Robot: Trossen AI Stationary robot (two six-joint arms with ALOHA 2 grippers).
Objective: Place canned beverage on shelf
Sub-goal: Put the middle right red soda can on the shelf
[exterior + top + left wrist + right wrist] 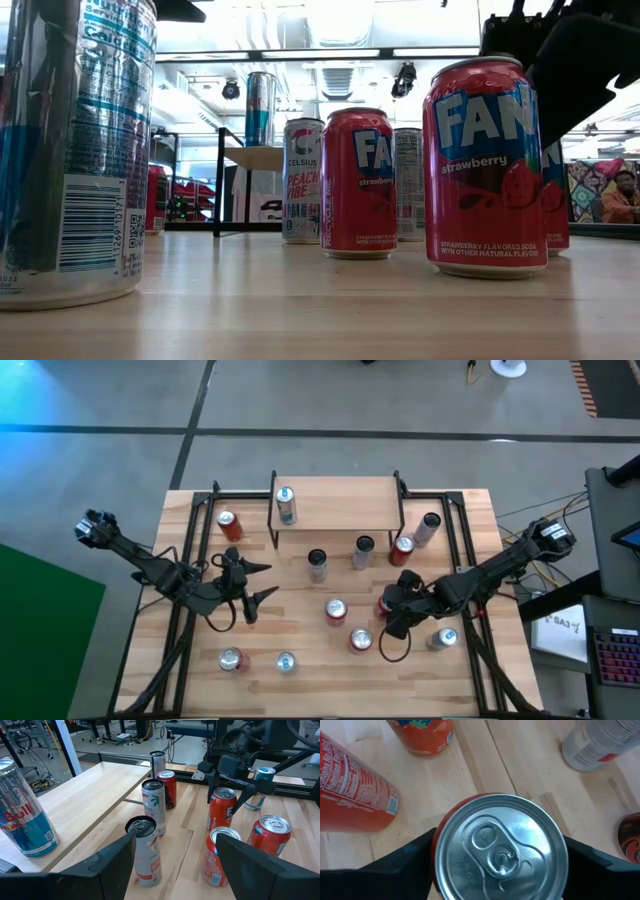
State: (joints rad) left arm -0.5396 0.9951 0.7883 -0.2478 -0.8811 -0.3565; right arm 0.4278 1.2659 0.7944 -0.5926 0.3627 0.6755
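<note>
Overhead, we see the right gripper [392,603] lowered around a red can [500,847] on the right half of the table [470,520]. In its wrist view the can's silver lid sits squarely between the two dark fingers [407,862], one on each side of the rim; they bracket it closely, though we cannot tell if they already press it. The can stands upright on the wood, near two other red cans [336,611] (Fanta strawberry, by their labels in the low view).

Toward the back of the table stands the shelf [336,503], with one blue and silver can [286,506] upright on its plank near the left end. Just in front of it stand two slim cans [317,565], and more cans are scattered along the front edge of the table.

We see the left gripper [258,582] waiting over the table's left half, its fingers parted and holding nothing.
</note>
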